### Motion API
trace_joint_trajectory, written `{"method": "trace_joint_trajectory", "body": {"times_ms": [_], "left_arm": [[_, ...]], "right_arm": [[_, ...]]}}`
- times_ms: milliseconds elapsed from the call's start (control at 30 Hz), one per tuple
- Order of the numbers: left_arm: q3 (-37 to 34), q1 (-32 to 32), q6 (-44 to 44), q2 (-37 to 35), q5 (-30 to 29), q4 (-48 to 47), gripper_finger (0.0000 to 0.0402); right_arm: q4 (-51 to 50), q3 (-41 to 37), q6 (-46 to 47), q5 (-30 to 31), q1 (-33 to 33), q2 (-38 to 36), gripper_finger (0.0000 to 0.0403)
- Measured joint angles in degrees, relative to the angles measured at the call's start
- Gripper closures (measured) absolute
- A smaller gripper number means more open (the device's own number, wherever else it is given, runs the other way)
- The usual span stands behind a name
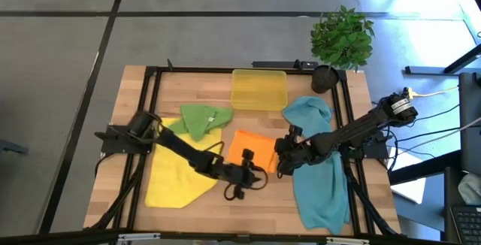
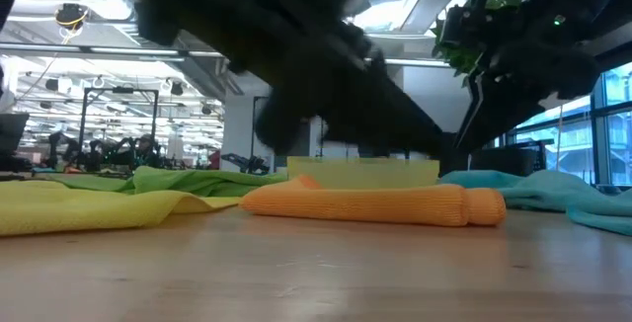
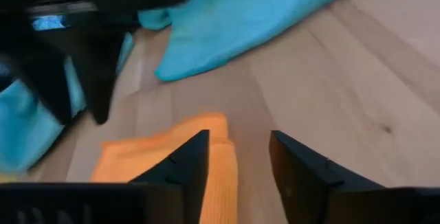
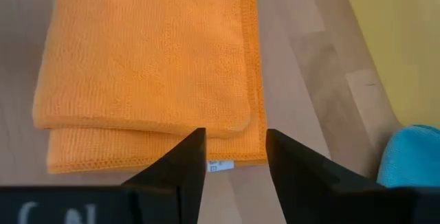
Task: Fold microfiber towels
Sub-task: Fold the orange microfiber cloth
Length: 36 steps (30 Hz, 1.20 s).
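The orange towel (image 1: 252,147) lies folded in several layers at the table's middle and shows as a flat roll in the low view (image 2: 375,203). My left gripper (image 3: 237,159) is open at the towel's near right corner (image 3: 216,148), one finger over the cloth and one over bare wood. My right gripper (image 4: 236,148) is open above the towel's right edge (image 4: 227,161), where a small white label shows. The yellow towel (image 1: 176,173) lies at the left, the green towel (image 1: 204,119) behind it, and teal towels (image 1: 316,162) lie at the right.
A translucent yellow tray (image 1: 259,89) stands at the far middle, and a potted plant (image 1: 342,38) is at the far right corner. Bare wood shows along the near edge in front of the orange towel (image 2: 326,263). Black frame rails run along the table's sides.
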Motion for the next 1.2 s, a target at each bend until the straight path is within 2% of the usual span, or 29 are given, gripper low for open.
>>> {"method": "trace_joint_trajectory", "body": {"times_ms": [167,267,467,633,733,833,1100,1200], "left_arm": [[7.89,0.14,3.51,5.17,-6.33,-7.45,0.0196],[11.11,0.49,4.24,7.10,-7.62,-11.29,0.0179],[13.74,1.72,3.96,10.20,-7.14,-13.82,0.0173],[14.04,3.01,2.12,11.88,-6.50,-13.12,0.0185],[14.03,3.65,0.71,12.03,-6.40,-13.19,0.0203],[13.99,4.13,0.45,12.14,-6.74,-13.56,0.0237],[13.92,4.17,0.71,12.22,-6.66,-14.06,0.0386],[13.90,3.64,3.73,11.91,-4.40,-14.12,0.0397]], "right_arm": [[-0.01,0.00,0.11,-0.02,0.00,0.00,0.0248],[-0.01,0.00,0.15,-0.02,0.00,0.00,0.0248],[0.10,0.00,0.21,-0.02,0.00,0.00,0.0248],[0.45,0.00,0.23,-0.02,0.00,0.00,0.0248],[0.45,0.00,0.23,-0.03,0.00,0.00,0.0248],[0.45,0.00,0.23,-0.04,0.00,0.00,0.0248],[0.14,0.02,-0.97,0.92,0.14,0.00,0.0248],[-0.04,0.02,-1.54,0.93,0.82,0.00,0.0248]]}}
